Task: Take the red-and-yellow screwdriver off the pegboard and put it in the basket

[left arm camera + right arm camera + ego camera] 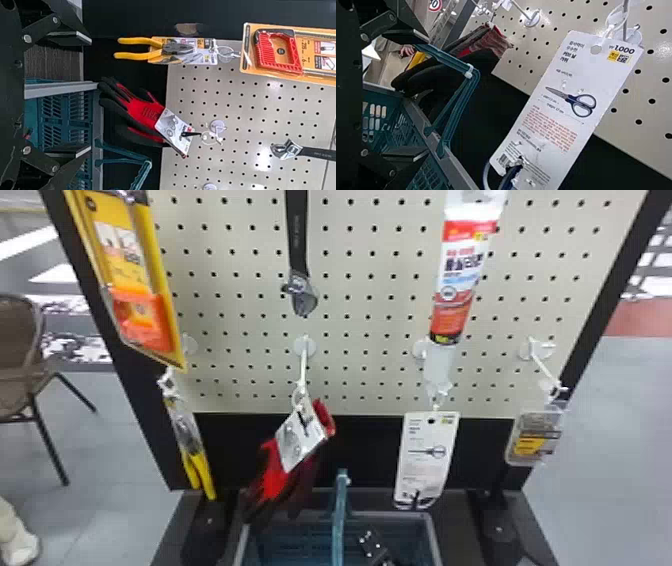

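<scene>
Part of my right gripper shows over the basket at the bottom of the head view. In the right wrist view the right gripper is open, its fingers wide apart beside the basket's rim and handle. My left gripper is open in the left wrist view, with the basket behind the gap and nothing held. Inside that basket no object can be seen. The pegboard stands upright behind the basket.
Hanging packs include yellow-handled pliers, red-black gloves, a scissors card, a small clear pack and a white-red tube. An adjustable wrench and a yellow saw pack hang higher. The basket's handle stands up.
</scene>
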